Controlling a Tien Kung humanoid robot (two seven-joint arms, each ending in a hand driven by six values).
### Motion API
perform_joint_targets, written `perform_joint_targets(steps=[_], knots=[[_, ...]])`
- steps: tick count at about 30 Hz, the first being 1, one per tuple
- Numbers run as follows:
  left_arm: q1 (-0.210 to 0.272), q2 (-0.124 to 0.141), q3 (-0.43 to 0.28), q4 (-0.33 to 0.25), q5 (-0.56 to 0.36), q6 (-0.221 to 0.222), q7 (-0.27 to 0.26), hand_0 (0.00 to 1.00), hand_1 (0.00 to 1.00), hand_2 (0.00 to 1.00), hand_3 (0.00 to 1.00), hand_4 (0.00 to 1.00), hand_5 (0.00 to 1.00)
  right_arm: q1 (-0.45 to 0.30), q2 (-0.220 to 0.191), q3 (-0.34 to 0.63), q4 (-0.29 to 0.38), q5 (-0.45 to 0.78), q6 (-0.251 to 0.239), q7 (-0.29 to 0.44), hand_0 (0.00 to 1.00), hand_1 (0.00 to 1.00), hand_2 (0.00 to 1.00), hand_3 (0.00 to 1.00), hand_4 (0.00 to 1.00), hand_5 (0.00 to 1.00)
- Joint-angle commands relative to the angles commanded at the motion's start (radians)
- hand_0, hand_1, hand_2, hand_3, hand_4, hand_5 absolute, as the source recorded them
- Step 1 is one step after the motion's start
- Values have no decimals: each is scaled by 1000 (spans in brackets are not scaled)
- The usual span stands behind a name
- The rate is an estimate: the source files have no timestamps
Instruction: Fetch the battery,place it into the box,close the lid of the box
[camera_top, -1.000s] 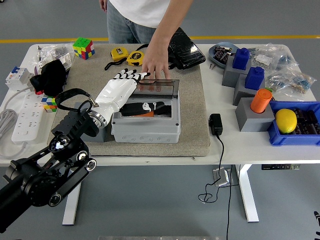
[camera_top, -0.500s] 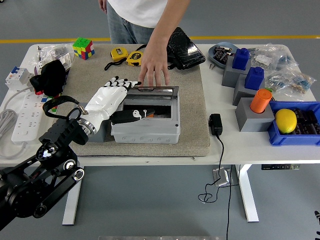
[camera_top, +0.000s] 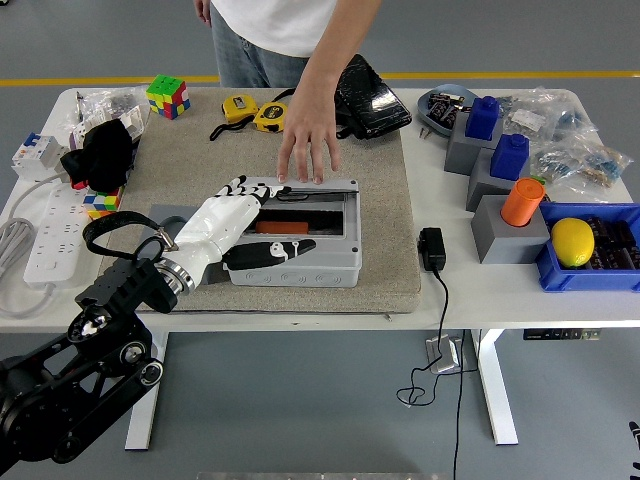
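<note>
The left hand (camera_top: 228, 222) reaches in from seven o'clock, its black arm rising from the lower left corner and its white palm laid over the left part of the grey box (camera_top: 295, 250). Its fingers (camera_top: 250, 187) are stretched out flat and close together, pointing toward one o'clock along the top edge of the clear lid (camera_top: 305, 215), while the dark thumb (camera_top: 270, 250) lies across the box's front. It grasps nothing; it presses on the lid, which still stands partly open. Through the opening an orange battery (camera_top: 282, 226) shows inside the box, toward its middle.

The box sits on a tan mat (camera_top: 380, 230) in the centre of the white counter (camera_top: 450, 285). At twelve o'clock from the box a person's hand (camera_top: 308, 150) rests, fingers spread downward, with its fingertips at the box's far edge. Whether they touch the lid cannot be told.

The right arm is out of view.
</note>
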Motion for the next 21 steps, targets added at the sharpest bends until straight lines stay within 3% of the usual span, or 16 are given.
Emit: perform_joint_targets(steps=[5, 7, 10, 15, 18, 21], knots=[[9, 4, 3, 1, -59, -59, 16, 998, 958, 876, 895, 998, 998, -1, 0, -3, 0, 0, 0, 0, 849, 810, 773, 802, 998, 998], [9, 4, 2, 4, -63, -58, 14, 998, 958, 876, 895, 998, 998, -1, 0, -2, 0, -1, 0, 0, 849, 810, 773, 802, 998, 998], [8, 4, -1, 4, -45, -5, -21, 998, 970, 904, 921, 998, 998, -2, 0, -2, 0, -2, 0, -1, 850, 810, 773, 803, 998, 998], [12, -15, -55, 25, -57, 129, -135, 998, 970, 904, 921, 998, 998, -3, 1, -4, 0, 0, 0, 0, 850, 810, 773, 803, 998, 998], [19, -33, -111, 58, -131, 162, -217, 998, 975, 920, 926, 998, 998, -4, 3, -3, 0, -3, 0, -1, 850, 810, 773, 802, 998, 998], [32, -47, -173, 83, -239, 159, -290, 998, 975, 920, 926, 998, 998, -4, 4, -5, 0, -2, 1, 0, 850, 810, 773, 802, 998, 998]])
